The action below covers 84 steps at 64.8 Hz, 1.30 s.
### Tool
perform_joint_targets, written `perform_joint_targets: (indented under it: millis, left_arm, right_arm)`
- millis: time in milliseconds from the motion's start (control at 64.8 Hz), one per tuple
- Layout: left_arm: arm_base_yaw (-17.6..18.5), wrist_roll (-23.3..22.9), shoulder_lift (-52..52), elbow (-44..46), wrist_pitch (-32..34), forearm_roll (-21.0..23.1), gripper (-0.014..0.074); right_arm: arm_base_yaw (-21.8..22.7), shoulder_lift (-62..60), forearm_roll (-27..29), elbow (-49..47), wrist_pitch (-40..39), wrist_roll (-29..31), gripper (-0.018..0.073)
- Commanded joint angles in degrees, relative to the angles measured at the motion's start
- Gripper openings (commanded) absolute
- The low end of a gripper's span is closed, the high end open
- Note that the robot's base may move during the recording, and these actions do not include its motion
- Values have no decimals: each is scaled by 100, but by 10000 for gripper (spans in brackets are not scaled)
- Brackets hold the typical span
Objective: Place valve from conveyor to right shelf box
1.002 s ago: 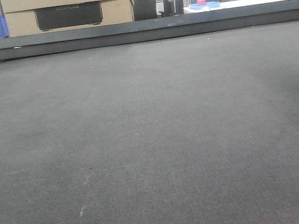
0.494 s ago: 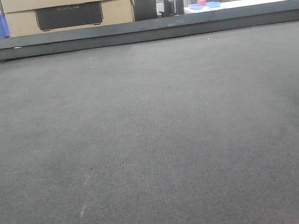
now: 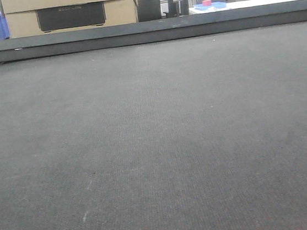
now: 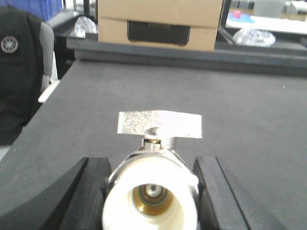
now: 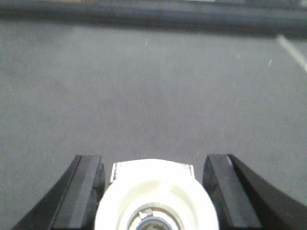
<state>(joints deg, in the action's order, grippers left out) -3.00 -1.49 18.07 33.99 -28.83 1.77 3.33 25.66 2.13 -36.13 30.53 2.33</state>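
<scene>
Pinching a silver-handled valve (image 4: 144, 172) in the left hand (image 4: 151, 160), while the right hand (image 5: 153, 165) is clamped on a white-ended valve (image 5: 156, 191) too; dark grey table (image 3: 157, 148) ahead of both.

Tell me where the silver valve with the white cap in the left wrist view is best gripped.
Grip the silver metal valve across its rounded body, from both sides: the flat lever handle stands on top, blocking a grip from above. The left gripper holds it so.
</scene>
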Motion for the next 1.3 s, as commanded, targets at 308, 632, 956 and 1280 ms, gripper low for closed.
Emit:
perform_joint_targets:
  millis: [308,632,956,1280]
  left_arm:
    - [-1,-7,-91,37,428,34,-111]
    - [-1,-7,-91,37,428,34,-111]
    - [-1,-7,-91,37,428,34,-111]
    - [-1,-7,-91,37,428,34,-111]
  right_arm:
    - [9,-552,-29,-42,-443,50,-160]
    - [9,-552,-29,-42,-443,50,-160]
    - [9,-552,-29,-42,-443,50,-160]
    - [9,-552,-29,-42,-443,50,-160]
